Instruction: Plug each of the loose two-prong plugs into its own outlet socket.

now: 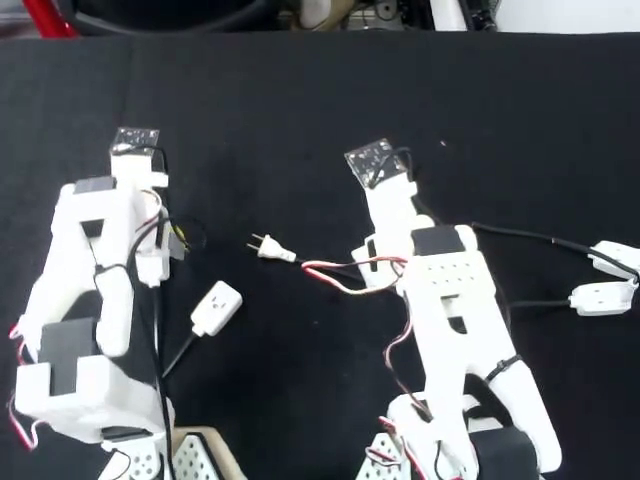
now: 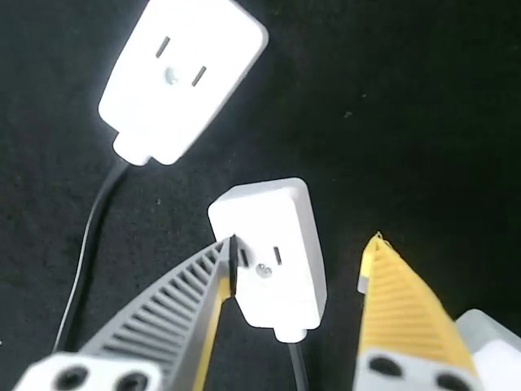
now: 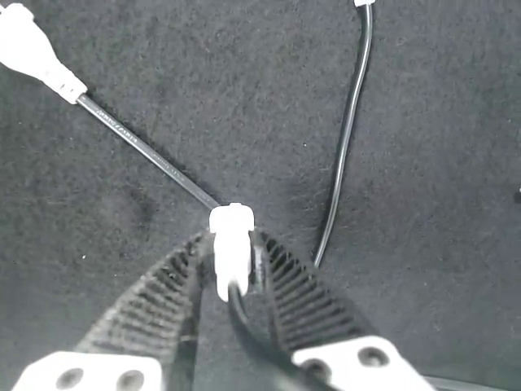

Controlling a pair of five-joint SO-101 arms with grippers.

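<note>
**While the held plug (image 3: 232, 252) sits in my right claw (image 3: 232, 240), my left claw (image 2: 301, 243) stands released about the near socket (image 2: 273, 261)**

Though both its fingers flank the near socket, my left claw is released. The grey finger (image 2: 171, 318) has its tip against one edge of the white block. The yellow finger (image 2: 403, 301) stands apart from the opposite side, with black tabletop (image 1: 300, 100) showing in the gap. The near socket turns its two slots and small round mark toward my left wrist camera, and a dark cord (image 2: 298, 366) leaves the end nearest my wrist. Beyond it lies the far socket (image 2: 179, 73), slots up and apart from the near one, its black cord (image 2: 85, 244) trailing back alongside. From above, that far socket (image 1: 215, 308) lies flat on the tabletop between my left arm (image 1: 90, 290) and right arm (image 1: 450, 300), nearer the left.

My right claw is clenched on the held plug, a small white body caught between both ribbed fingers (image 3: 155, 309), with a black wire (image 3: 244, 326) running back toward the wrist. I cannot tell which way its prongs point. The loose plug (image 3: 32, 49) lies on the tabletop well ahead of that claw, its lead (image 3: 138, 142) running straight to the spot under the held plug. From above, the loose plug (image 1: 272, 248) rests between the arms, its two prongs pointing toward my left arm and touching no socket. Two white cord ends (image 1: 605, 297) lie just beside each other near the tabletop's right edge.
</note>
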